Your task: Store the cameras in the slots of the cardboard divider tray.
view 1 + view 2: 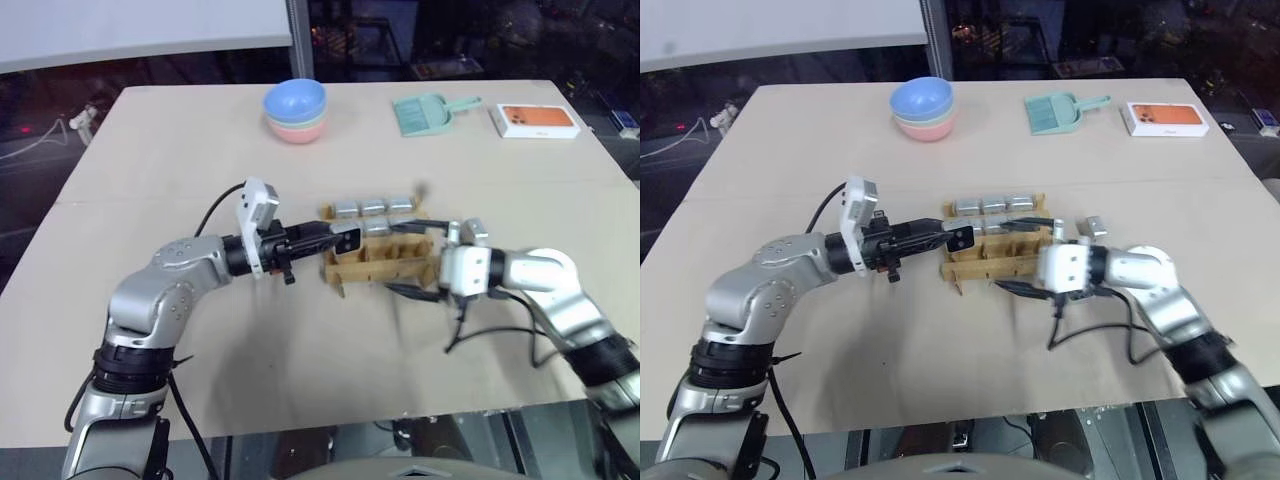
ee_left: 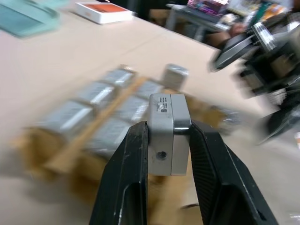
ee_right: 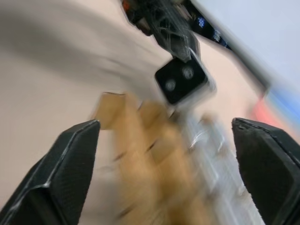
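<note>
The left gripper [image 1: 335, 240] is clamped on one camera [image 2: 167, 133], black face out, held over the left end of the cardboard divider tray [image 1: 385, 262]. The right gripper [image 3: 168, 164] is spread wide and empty, just off the tray's right end. Three more cameras [image 1: 373, 206] sit in the tray's far row, at least one more in the middle row, and a loose one [image 1: 1093, 227] lies on the table [image 1: 180, 150] just right of the tray. Likely risks: the held block catches a thin cardboard strip and drags or tips the light tray, or it lands on a filled slot; the right arm's cable near the tray could also snag it. Hard to read: which slots are free, since the grippers cover parts of the tray's middle row, and both wrist views are smeared.
</note>
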Motion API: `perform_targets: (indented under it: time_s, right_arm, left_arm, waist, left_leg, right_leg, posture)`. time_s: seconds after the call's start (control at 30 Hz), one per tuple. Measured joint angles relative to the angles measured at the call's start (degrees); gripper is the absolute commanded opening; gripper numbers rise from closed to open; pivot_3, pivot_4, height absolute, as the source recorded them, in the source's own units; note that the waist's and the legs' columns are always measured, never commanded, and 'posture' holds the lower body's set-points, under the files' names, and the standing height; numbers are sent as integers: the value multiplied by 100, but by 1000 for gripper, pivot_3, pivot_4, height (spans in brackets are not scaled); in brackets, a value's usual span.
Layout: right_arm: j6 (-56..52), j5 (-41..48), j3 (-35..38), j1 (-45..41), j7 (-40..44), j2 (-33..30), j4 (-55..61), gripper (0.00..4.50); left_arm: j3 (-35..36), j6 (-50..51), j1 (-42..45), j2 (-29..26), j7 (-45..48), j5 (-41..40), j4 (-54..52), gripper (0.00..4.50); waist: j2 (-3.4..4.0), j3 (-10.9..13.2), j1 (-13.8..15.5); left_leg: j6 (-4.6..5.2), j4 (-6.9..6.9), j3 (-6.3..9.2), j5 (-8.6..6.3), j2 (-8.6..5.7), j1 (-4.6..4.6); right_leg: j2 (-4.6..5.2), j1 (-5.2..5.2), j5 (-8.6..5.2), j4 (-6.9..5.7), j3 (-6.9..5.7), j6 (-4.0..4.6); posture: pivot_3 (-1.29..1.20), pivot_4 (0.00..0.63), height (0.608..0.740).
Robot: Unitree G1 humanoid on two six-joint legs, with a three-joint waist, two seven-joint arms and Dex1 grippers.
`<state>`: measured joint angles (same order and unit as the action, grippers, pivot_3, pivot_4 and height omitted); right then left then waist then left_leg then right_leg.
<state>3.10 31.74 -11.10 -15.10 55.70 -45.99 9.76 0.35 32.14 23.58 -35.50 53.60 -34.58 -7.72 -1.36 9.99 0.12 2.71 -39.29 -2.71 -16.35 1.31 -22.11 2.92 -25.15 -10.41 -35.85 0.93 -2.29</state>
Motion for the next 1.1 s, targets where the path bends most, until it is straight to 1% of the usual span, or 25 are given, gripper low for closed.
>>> perform_targets:
  time_s: [0.03, 0.1, 0.13, 0.23, 0.37, 0.43, 0.6, 0.67, 0.73, 0.93, 1.1]
  right_arm:
    - [-306, 263, 121, 122, 24, -167, 116, 4456]
    - [-1313, 1106, 656, 698, 329, -878, 492, 4456]
    - [-1711, 1462, 1035, 1030, 505, -1098, 591, 4456]
    - [-2117, 1770, 1608, 1431, 784, -1256, 598, 4456]
    - [-2178, 1853, 2518, 1981, 1230, -1252, 458, 4456]
    - [-2192, 1852, 2969, 2331, 1507, -1237, 320, 4456]
    - [-2179, 1849, 3497, 2635, 1879, -1082, 77, 4456]
    - [-1958, 1836, 3769, 2692, 2021, -705, -7, 4456]
    - [-1763, 1790, 3872, 2769, 2170, -521, -138, 4456]
    - [-1616, 1716, 4017, 2878, 2510, -313, -236, 4456]
    - [-1619, 1641, 4096, 2833, 2581, -313, -334, 4456]
  left_arm:
    - [-26, -82, 13, 28, 22, 68, 52, 728]
    - [-170, -509, 97, 158, 179, 347, 313, 728]
    - [-240, -754, 122, 212, 279, 500, 487, 728]
    - [-342, -1089, 152, 341, 433, 706, 752, 728]
    - [-440, -1417, 262, 509, 640, 844, 903, 728]
    - [-488, -1521, 286, 528, 739, 898, 947, 728]
    - [-501, -1541, 295, 535, 813, 970, 1046, 728]
    - [-499, -1563, 294, 536, 863, 980, 1058, 728]
    - [-499, -1598, 295, 546, 868, 990, 1064, 728]
    - [-498, -1916, 294, 684, 872, 1135, 1131, 728]
    - [-499, -2281, 236, 710, 1030, 1240, 1206, 728]
  waist:
    - [0, 0, 9]
    - [-3, -1, 52]
    - [-8, -3, 53]
    - [-9, -3, 40]
    - [-9, -3, 68]
    - [-10, -3, 73]
    - [-10, -3, 50]
    - [-11, -3, 64]
    - [-7, -3, 64]
    - [-7, -3, 61]
    - [-7, -4, 59]
  left_leg:
    - [1, 0, -3, 0, 1, 2]
    - [3, -1, -4, -2, -2, 4]
    - [3, -1, -3, -2, 0, 3]
    - [3, -2, -6, -2, 3, 7]
    - [3, -5, -5, -1, 0, 1]
    - [3, -5, -5, -2, 0, -2]
    - [4, -5, -2, -2, 1, 3]
    - [4, -6, -1, -2, 2, 2]
    - [4, -6, 0, -2, 1, 5]
    - [4, -6, -1, -2, 1, 6]
    - [4, -6, -2, -2, 1, 8]
  right_leg:
    - [1, 0, 0, 0, 2, 0]
    - [0, 2, 0, 1, 1, 0]
    - [-3, 3, -1, 2, -1, 0]
    - [-10, 2, -1, 0, 3, -2]
    - [-13, 3, 0, 0, 0, -5]
    - [-12, 3, 11, 3, 0, -25]
    - [-13, 2, 5, 2, 5, -35]
    - [-16, 4, 0, 2, -3, -44]
    - [-15, 4, 0, -1, 4, -44]
    - [-15, 5, 4, -1, 6, -40]
    - [-15, 5, 4, -1, 7, -37]
  posture:
    - [0, 150, 740]
    - [0, 150, 740]
    - [0, 150, 740]
    - [0, 150, 740]
    - [0, 150, 740]
    - [0, 150, 740]
    - [0, 150, 740]
    - [0, 150, 740]
    - [0, 150, 740]
    - [0, 150, 740]
    - [0, 150, 740]
